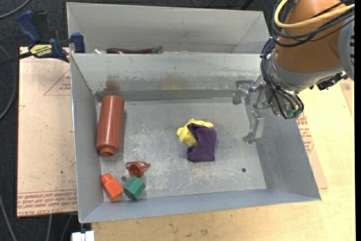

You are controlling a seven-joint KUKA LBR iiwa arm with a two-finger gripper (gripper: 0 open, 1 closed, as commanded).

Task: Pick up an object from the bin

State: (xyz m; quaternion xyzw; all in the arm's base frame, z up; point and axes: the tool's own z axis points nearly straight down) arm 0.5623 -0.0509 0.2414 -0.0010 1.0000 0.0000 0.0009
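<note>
Orange block (111, 187) and green block (135, 189) sit together in the near left corner of the bin (186, 71), with a small rust-coloured piece (137, 168) just behind them. At mid-floor lies a purple cloth (203, 144) bundled with a yellow piece (188, 130). The tool (251, 131) hangs to its right, apart; I cannot tell whether it is open or closed. A red-brown cylinder (109, 124) lies by the left wall.

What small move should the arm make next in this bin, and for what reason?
Probably slide the end effector sideways toward the middle of the bin, over the purple and yellow bundle. It hangs near the right wall with bare floor beneath, and that bundle is the nearest thing; the red cylinder and small blocks lie farther, by the left wall.
</note>
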